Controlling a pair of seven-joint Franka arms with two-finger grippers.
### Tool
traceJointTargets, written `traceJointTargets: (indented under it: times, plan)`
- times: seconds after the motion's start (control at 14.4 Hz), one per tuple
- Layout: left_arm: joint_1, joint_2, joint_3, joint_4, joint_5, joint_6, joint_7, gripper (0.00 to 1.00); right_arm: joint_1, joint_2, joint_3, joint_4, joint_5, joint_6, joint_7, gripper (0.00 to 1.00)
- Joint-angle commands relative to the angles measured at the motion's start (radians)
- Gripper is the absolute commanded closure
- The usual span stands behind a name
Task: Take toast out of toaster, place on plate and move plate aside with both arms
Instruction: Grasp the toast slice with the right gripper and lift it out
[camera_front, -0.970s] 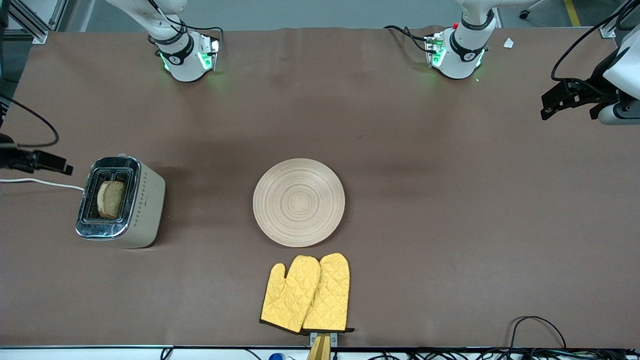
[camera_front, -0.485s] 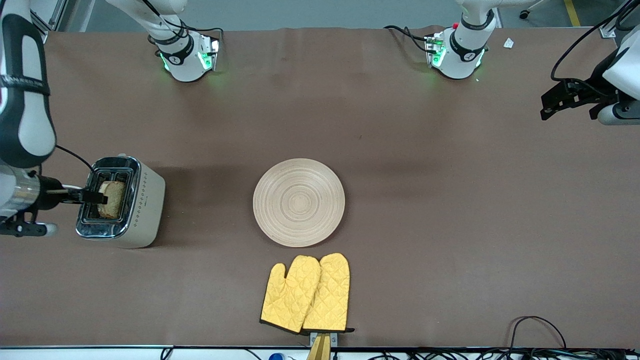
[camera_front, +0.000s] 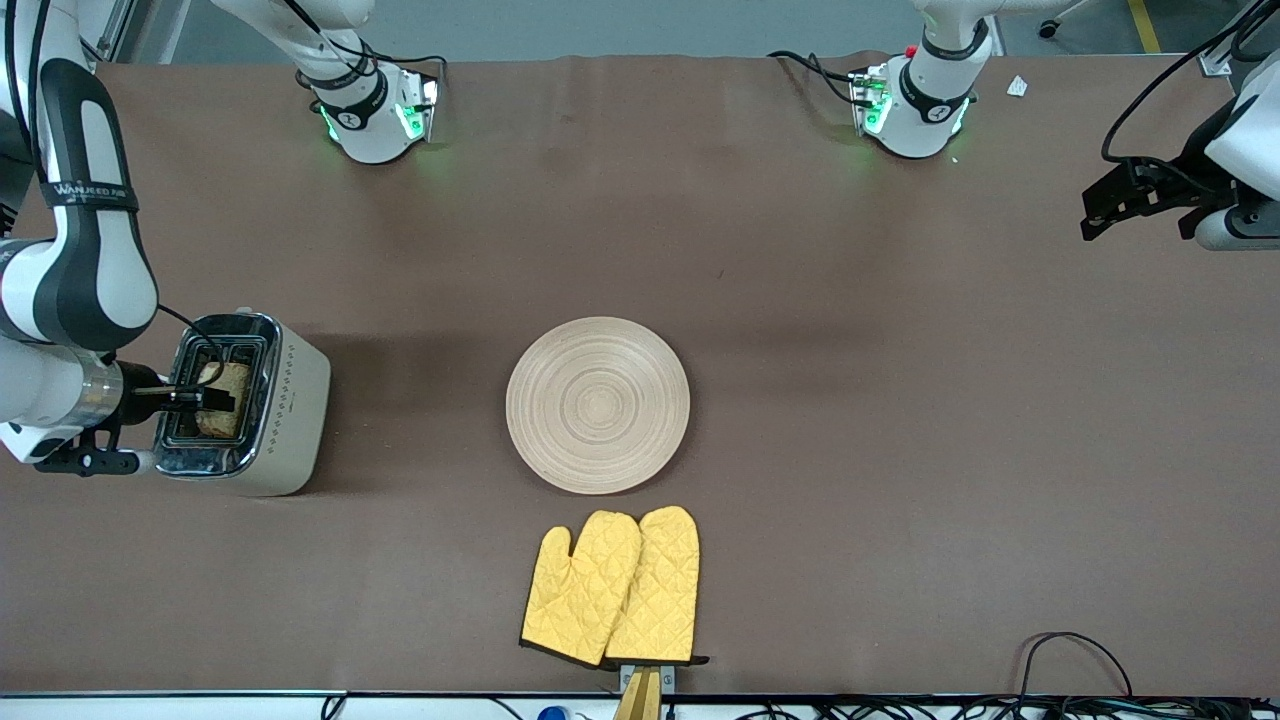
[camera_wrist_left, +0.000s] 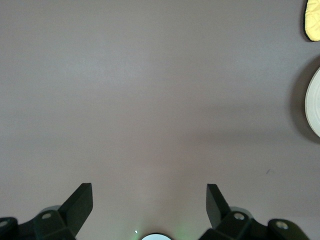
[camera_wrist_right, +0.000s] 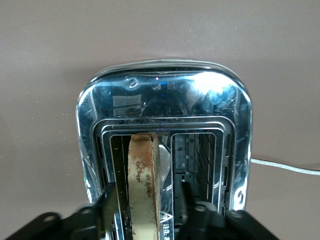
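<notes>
The toast (camera_front: 232, 380) stands upright in one slot of the toaster (camera_front: 295, 410) toward the right arm's end of the table. My right gripper (camera_front: 205, 397) is over that slot. In the right wrist view the toast (camera_wrist_right: 144, 165) rises between the right gripper's (camera_wrist_right: 145, 200) two fingers, with a small gap on each side, so the gripper is open around it. The pale ringed plate (camera_front: 597, 404) lies bare at the table's middle. My left gripper (camera_front: 1140, 205) waits open above the left arm's end of the table; the left gripper (camera_wrist_left: 147, 192) holds nothing.
Two yellow oven mitts (camera_front: 612, 588) lie side by side, nearer to the front camera than the plate. The chrome toaster top (camera_wrist_right: 165, 95) has a second, empty slot. A white cord (camera_wrist_right: 285, 167) leaves the toaster. The plate's edge (camera_wrist_left: 314, 105) shows in the left wrist view.
My right arm swung in from the table's end, and its gripper came over the toaster and around the toast, fingers narrowing. The left arm, plate and mitts have not moved.
</notes>
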Motion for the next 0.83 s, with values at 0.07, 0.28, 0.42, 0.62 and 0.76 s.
traceJointTargets:
  times: [0.07, 0.28, 0.42, 0.62, 0.76]
  plan:
    - [-0.002, 0.006, -0.002, 0.014, 0.020, -0.012, 0.006, 0.00, 0.001, -0.024, 0.005, -0.019, -0.019, -0.006, -0.005, 0.76]
    - [-0.002, 0.006, -0.001, 0.014, 0.020, -0.012, 0.006, 0.00, 0.001, -0.030, 0.005, -0.010, -0.021, -0.016, -0.003, 0.85]
    - [-0.004, 0.006, -0.001, 0.014, 0.020, -0.010, 0.003, 0.00, 0.002, -0.046, 0.006, 0.033, -0.021, -0.074, 0.000, 0.90]
    - [-0.002, 0.006, -0.002, 0.014, 0.018, -0.009, 0.004, 0.00, 0.018, -0.080, 0.009, 0.148, -0.054, -0.212, 0.001, 0.90]
    - [-0.004, 0.006, -0.002, 0.016, 0.018, -0.009, 0.004, 0.00, 0.063, -0.080, 0.013, 0.237, -0.117, -0.289, 0.006, 0.90]
